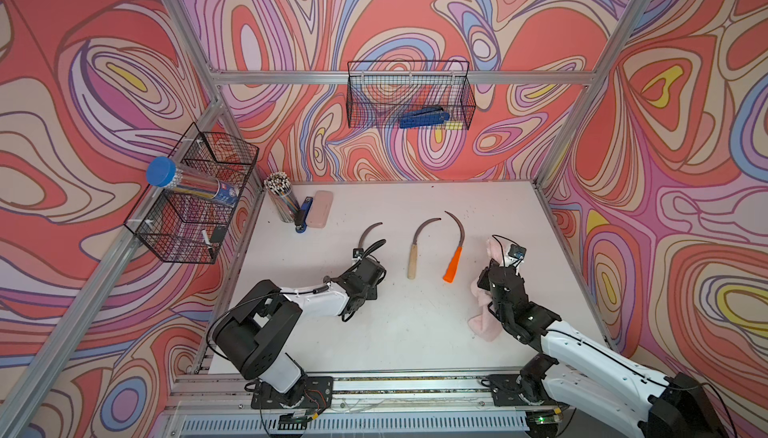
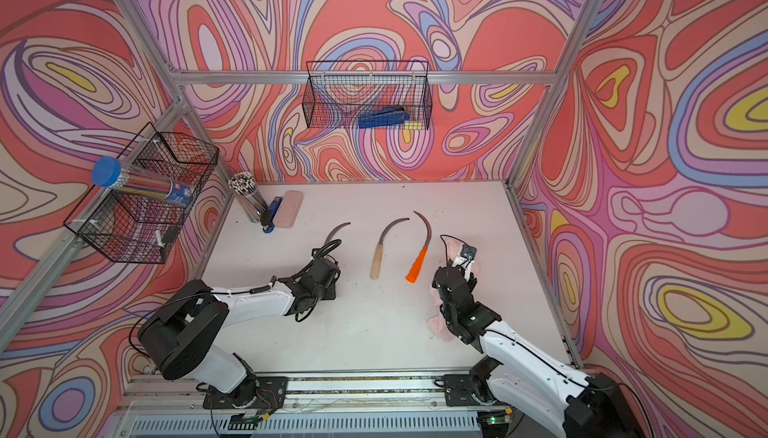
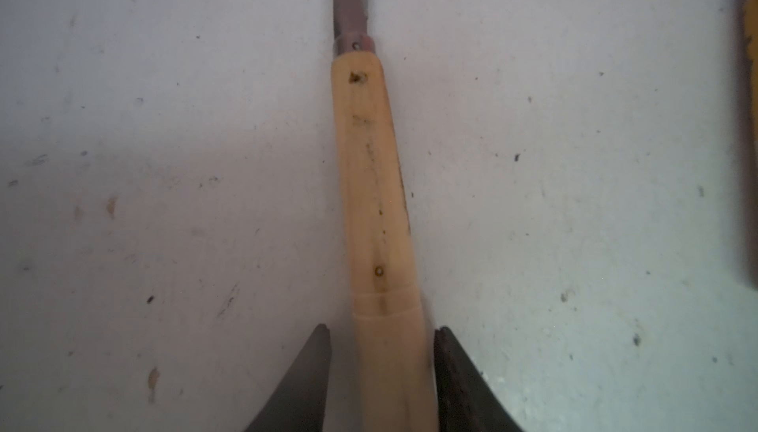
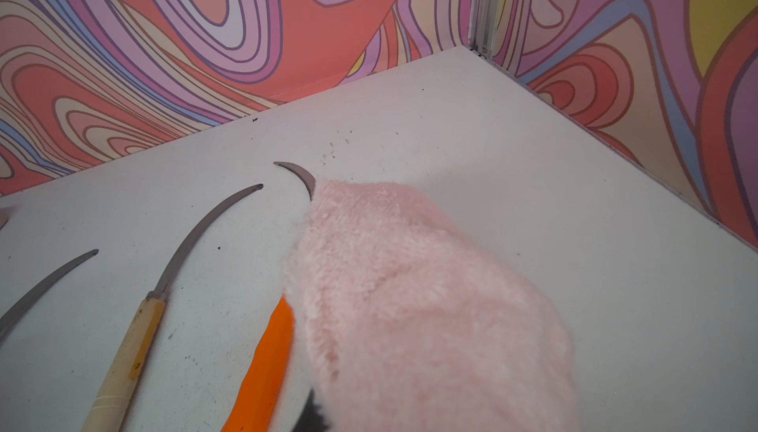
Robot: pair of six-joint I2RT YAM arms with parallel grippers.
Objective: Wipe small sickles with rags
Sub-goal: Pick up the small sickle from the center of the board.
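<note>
Pale wood fills the left wrist view; the left pincer [image 3: 381, 329] is part open around the handle of the left sickle [image 3: 377, 204], which lies on the white counter [image 1: 415, 332] with its dark blade curving to the far side; the middle sickle [image 1: 415, 248] and the orange-handled sickle [image 1: 453, 263] lie to its right, apart from each other; the right pincer [image 1: 496, 267] is closed on the pink rag [image 4: 410, 307], which hangs just right of the orange handle, its lower end drooping toward the counter.
</note>
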